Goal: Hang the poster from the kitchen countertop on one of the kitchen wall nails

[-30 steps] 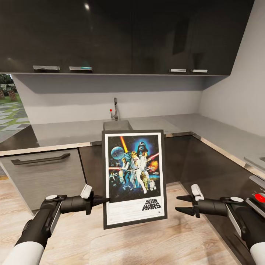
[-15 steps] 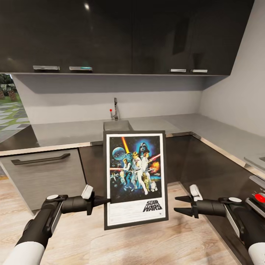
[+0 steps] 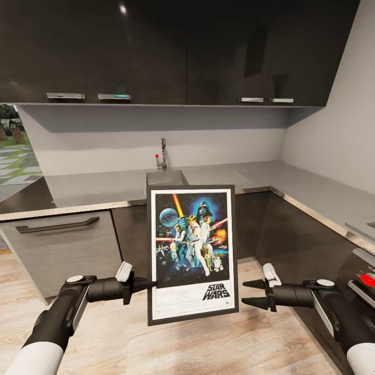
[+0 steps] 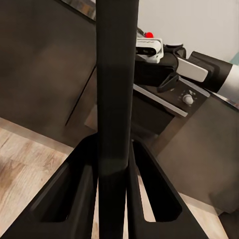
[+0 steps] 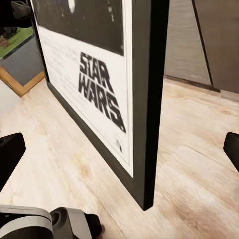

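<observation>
I hold the poster upright in front of the dark base cabinets, its Star Wars picture facing me. My left gripper is shut on its black frame at the lower left edge. In the left wrist view that frame edge runs as a dark bar between the two fingers. My right gripper stands open just right of the poster's lower right corner, not touching it. The right wrist view looks at the poster's lettering between spread fingertips. Behind lies the grey countertop. The wall nails are out of view.
A sink with a tap sits in the counter behind the poster. Dark upper cabinets hang above. A drawer handle is at left, an oven panel with a red knob at right. Wooden floor lies below.
My right gripper has moved left, closer to the poster's right edge. The poster has shifted slightly to the right with the left gripper.
</observation>
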### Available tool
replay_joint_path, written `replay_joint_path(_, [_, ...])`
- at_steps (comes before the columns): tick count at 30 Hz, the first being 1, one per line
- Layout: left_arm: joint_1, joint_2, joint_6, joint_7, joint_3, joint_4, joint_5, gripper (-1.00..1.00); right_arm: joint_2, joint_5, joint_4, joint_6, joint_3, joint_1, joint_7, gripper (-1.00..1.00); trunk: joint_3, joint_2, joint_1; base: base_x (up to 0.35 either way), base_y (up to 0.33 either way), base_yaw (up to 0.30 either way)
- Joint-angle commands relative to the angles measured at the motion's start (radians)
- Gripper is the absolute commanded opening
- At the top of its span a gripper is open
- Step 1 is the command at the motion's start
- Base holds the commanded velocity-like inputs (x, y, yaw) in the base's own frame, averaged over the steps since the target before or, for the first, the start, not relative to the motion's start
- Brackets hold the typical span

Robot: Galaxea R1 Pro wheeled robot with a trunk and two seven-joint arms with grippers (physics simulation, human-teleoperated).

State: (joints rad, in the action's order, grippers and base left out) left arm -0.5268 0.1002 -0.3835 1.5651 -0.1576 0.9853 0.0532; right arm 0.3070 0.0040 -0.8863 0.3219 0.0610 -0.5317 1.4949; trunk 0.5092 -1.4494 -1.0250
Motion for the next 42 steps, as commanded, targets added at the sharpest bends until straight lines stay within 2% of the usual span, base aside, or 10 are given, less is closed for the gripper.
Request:
replay_joint_path(1, [0.0, 0.0, -0.003, 0.006, -0.002, 0.001, 0.006, -1.0, 0.0, 0.0, 0.0, 0.011, 0.0, -0.001, 0.004, 1.0, 0.001, -0.001, 0.0, 0.0, 0.0, 0.0])
replay_joint_path(12, [-0.001, 0.0, -0.003, 0.006, -0.004, 0.001, 0.005, -1.0, -0.013, -0.005, 0.001, 0.011, -0.003, -0.001, 0.003, 1.0, 0.001, -0.001, 0.0, 0.0, 0.0, 0.0])
replay_joint_path(35, [0.0, 0.0, -0.002, 0.006, 0.006, 0.002, 0.004, -1.0, -0.016, -0.007, 0.002, 0.011, -0.004, 0.001, 0.004, 1.0, 0.001, -0.001, 0.0, 0.0, 0.0, 0.0])
replay_joint_path(42, [-0.001, 0.0, -0.002, 0.006, 0.006, 0.001, 0.004, -1.0, -0.015, -0.007, 0.044, 0.011, -0.002, 0.001, 0.043, 1.0, 0.001, -0.001, 0.0, 0.0, 0.0, 0.0])
